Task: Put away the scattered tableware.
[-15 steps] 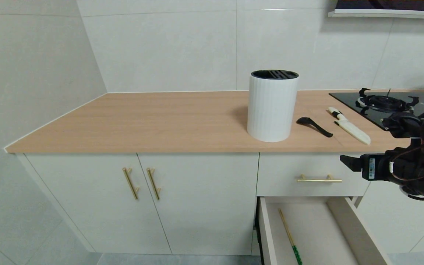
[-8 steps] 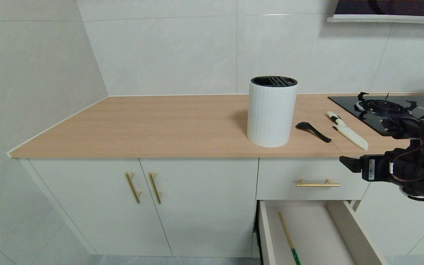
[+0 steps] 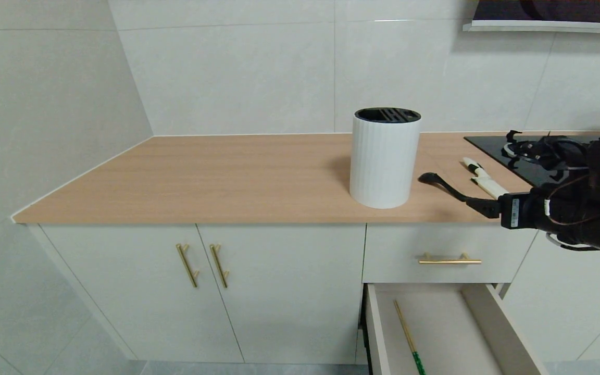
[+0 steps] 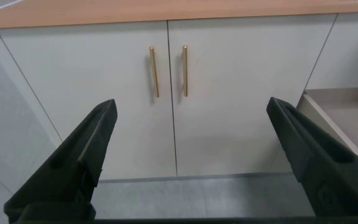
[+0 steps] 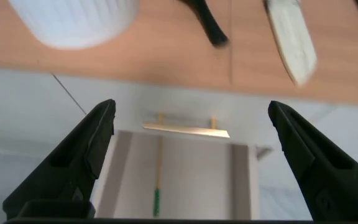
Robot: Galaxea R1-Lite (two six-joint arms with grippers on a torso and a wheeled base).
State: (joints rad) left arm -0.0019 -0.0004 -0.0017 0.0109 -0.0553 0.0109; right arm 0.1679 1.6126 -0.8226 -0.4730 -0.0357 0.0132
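Observation:
A black spoon [image 3: 440,185] and a white knife [image 3: 479,174] lie on the wooden counter [image 3: 227,177], to the right of a tall white utensil holder [image 3: 385,158]. My right gripper [image 3: 479,205] hovers at the counter's front edge, just in front of the spoon's handle and the knife's blade. It is open and holds nothing. From its wrist, the spoon [image 5: 207,22], knife [image 5: 291,40] and holder [image 5: 73,22] lie beyond the open right gripper [image 5: 191,109]. Chopsticks [image 3: 408,336] lie in the open drawer [image 3: 378,333] below. My left gripper [image 4: 190,109] is open, facing the cabinet doors.
A black gas hob [image 3: 519,151] sits at the counter's right end. The shut upper drawer has a gold handle [image 3: 449,259], and the pulled-out lower drawer juts forward beneath my right arm. Two cabinet doors with gold handles [image 3: 203,264] are to the left. Tiled walls close the back and left.
My right gripper has risen from the upper drawer's front to the counter edge and shifted left toward the spoon and knife. The head camera tilted slightly early on.

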